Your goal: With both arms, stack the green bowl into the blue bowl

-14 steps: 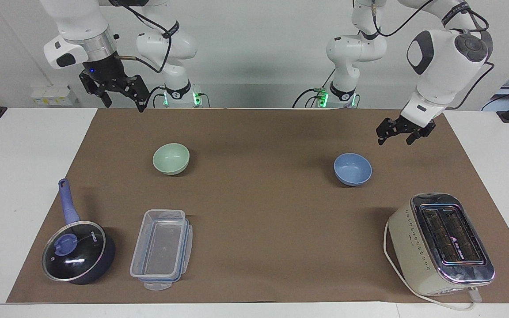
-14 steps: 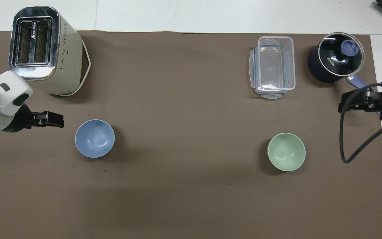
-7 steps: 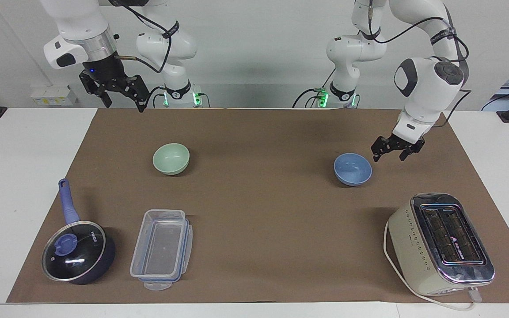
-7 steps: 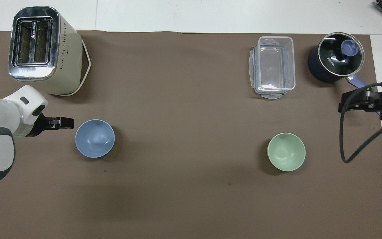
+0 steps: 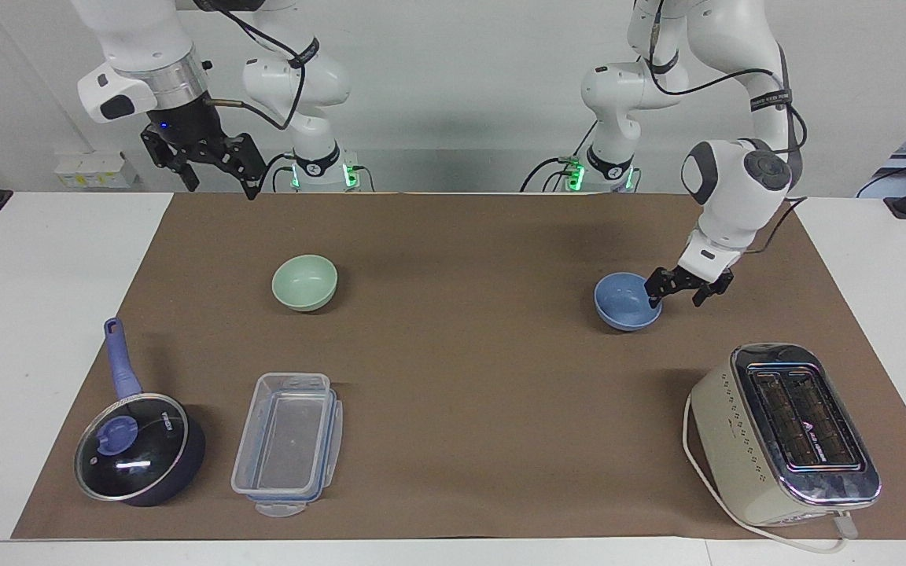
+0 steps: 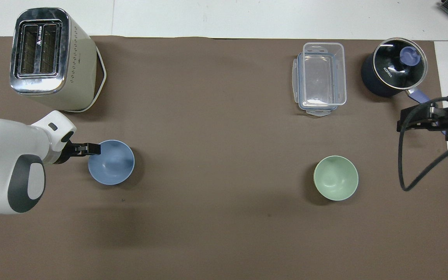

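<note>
**Left gripper straddling the blue bowl's rim, right gripper waiting**

The left gripper is sitting low at the rim of the small, round, light periwinkle-blue matte bowl, on the side toward the left arm's end of the table. Its jaws are standing apart, one finger over the bowl's inside edge and the other outside the wall; whether either finger is touching the rim cannot be told. In the overhead view the black fingers are reaching just across the bowl's edge. The blue bowl is resting upright on the brown paper mat covering the white table.

The right gripper is waiting in the air with its jaws open and nothing between them, over the mat's edge at the right arm's end.

The small, round, pale mint-green matte bowl is sitting upright on the mat toward the right arm's end, well apart from the blue bowl.

Farther from the robots, a cream and chrome two-slot toaster is standing at the left arm's end. A clear rectangular plastic container is lying beside a dark blue saucepan with a glass lid and a periwinkle handle at the right arm's end.
</note>
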Action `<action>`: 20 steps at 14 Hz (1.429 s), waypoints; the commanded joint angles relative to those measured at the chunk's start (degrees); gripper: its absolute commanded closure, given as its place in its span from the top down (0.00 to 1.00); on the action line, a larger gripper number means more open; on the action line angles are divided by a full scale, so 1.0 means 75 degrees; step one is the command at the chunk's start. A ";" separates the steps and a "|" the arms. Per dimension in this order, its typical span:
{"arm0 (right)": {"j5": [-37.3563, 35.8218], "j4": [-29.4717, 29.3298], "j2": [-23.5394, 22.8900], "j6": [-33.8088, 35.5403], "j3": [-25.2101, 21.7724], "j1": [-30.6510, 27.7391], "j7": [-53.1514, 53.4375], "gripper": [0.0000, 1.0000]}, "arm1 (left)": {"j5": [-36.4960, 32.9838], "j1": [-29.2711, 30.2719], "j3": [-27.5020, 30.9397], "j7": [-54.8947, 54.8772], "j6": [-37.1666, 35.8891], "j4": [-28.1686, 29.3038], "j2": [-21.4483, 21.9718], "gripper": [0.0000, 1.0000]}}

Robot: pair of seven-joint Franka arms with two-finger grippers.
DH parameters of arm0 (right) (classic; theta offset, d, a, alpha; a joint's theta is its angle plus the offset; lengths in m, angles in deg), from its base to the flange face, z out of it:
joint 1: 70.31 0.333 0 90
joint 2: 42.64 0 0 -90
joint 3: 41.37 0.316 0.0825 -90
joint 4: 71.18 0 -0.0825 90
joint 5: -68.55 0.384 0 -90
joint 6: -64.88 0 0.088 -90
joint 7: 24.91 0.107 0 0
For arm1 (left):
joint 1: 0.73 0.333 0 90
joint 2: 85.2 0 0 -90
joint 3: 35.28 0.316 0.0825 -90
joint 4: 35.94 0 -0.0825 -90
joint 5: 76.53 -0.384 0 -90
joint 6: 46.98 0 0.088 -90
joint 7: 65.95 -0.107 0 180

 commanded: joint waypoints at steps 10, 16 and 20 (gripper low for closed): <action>0.0167 -0.0165 -0.0078 0.0107 0.0018 -0.0084 -0.0027 1.00 | 0.0091 -0.0149 0.0014 -0.0088 -0.0383 -0.0151 0.0056 0.00; 0.0167 -0.0154 -0.0067 0.0119 0.0007 -0.0096 -0.0039 1.00 | 0.0114 -0.0195 -0.0068 0.0029 -0.2060 -0.0939 0.0711 0.00; 0.0167 -0.0154 -0.0067 0.0119 0.0007 -0.0096 -0.0039 1.00 | 0.0453 -0.1049 -0.0080 0.0401 -0.2004 -0.0939 0.0772 0.00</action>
